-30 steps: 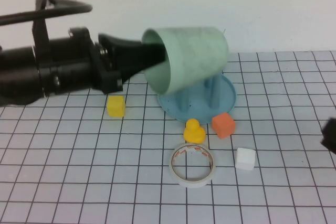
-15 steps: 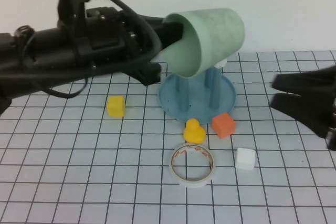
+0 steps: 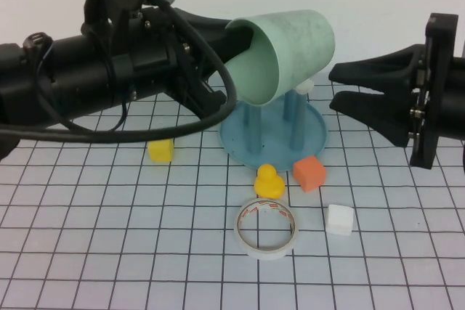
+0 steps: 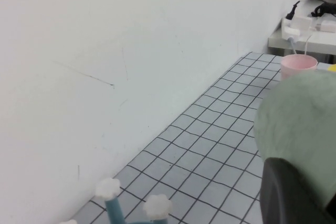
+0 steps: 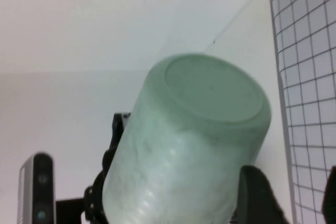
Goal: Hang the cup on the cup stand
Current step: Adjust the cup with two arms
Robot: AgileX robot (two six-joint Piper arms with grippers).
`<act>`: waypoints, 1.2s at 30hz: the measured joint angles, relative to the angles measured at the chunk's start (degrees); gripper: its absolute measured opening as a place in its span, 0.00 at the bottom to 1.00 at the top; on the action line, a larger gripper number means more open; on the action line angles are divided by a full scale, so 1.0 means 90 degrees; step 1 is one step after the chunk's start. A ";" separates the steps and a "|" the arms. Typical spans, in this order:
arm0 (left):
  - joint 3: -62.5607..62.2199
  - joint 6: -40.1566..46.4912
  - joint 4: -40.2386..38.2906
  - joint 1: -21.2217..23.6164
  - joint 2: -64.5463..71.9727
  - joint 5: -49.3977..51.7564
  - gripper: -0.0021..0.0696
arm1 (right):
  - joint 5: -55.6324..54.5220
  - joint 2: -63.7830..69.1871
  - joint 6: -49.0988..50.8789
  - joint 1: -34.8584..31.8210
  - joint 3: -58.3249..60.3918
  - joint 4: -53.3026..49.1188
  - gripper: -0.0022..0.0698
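Gripping cup [image 3: 290,52] rim, left claw [image 3: 243,45]; right claw [image 3: 341,86] open beside.

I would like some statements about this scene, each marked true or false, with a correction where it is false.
1. The left gripper holds the cup in the air above the cup stand. True.
2. The cup is already hung on a peg. False: it lies on its side in the air, off the pegs.
3. The right gripper is shut on the cup. False: it is open, beside the cup.
4. The tape roll lies nearer the camera than the stand. True.
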 joint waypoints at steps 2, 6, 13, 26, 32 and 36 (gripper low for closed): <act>0.0000 0.0083 -0.0006 0.0000 0.0000 -0.0044 0.04 | -0.0087 0.0016 0.0010 0.0000 0.0000 0.0000 0.42; 0.0000 0.0372 -0.0021 0.0000 0.0000 -0.0106 0.04 | -0.0155 0.0067 0.0118 0.0000 -0.0005 0.0000 0.42; 0.0000 0.1033 -0.0021 0.0000 0.0000 -0.0145 0.04 | -0.0274 0.0067 0.0347 0.0000 -0.0005 0.0012 0.42; 0.0000 0.2036 -0.0021 0.0000 0.0000 -0.0145 0.04 | -0.0082 0.0093 0.0052 0.0000 -0.0168 0.0012 0.62; 0.0000 0.2089 -0.0021 0.0000 0.0000 -0.0101 0.04 | -0.0354 0.0093 0.0037 0.0000 -0.0247 0.0025 0.70; 0.0000 0.2147 -0.0021 0.0000 0.0000 0.0081 0.04 | -0.0458 0.0106 0.0081 0.0000 -0.0253 0.0025 0.71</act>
